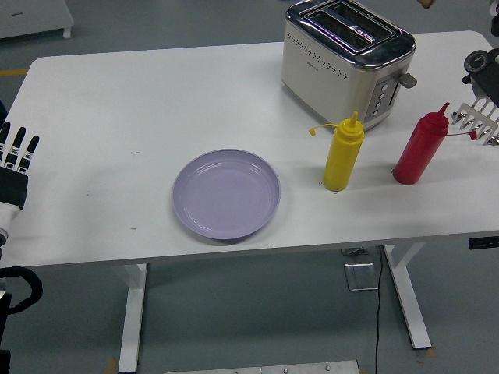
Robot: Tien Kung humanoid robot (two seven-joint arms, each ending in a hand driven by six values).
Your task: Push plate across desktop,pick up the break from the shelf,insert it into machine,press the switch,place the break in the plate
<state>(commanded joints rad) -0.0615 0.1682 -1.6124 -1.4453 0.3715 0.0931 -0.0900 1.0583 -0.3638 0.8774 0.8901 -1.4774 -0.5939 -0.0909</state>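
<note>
1. Resting near the front edge of the white surface (pixel 156 86), the lilac plate (pixel 226 193) lies well to the near left of the toaster (pixel 347 58) and holds nothing; whether its push across the surface is finished cannot be judged from its position alone.
2. Toaster: stands at the far side of the surface, both top slots apparently without bread, side lever (pixel 406 79) facing the red bottle; insertion and the switch press appear still to be done.
3. Bread: a small brown scrap at the top edge (pixel 426 3), to the far right of the toaster, may be the slice, but too little shows to be sure. It is not in the toaster and not on the plate.
4. Metal rack (pixel 479 121): to the right of the toaster at the frame edge, its visible prongs bare, which suggests the pick-up is under way or done.
5. Left hand (pixel 14 164): far left of the toaster at the surface's edge, fingers straight and spread, gripping nothing.
6. Right arm: only a dark joint (pixel 483 64) shows just right of the toaster; the state of that hand cannot be told.
7. Yellow squeeze bottle (pixel 343 153) and red squeeze bottle (pixel 419 146): upright just in front of the toaster, apart from each other.
8. Remaining, by judgement: insertion, switch press, delivery to the plate.
</note>
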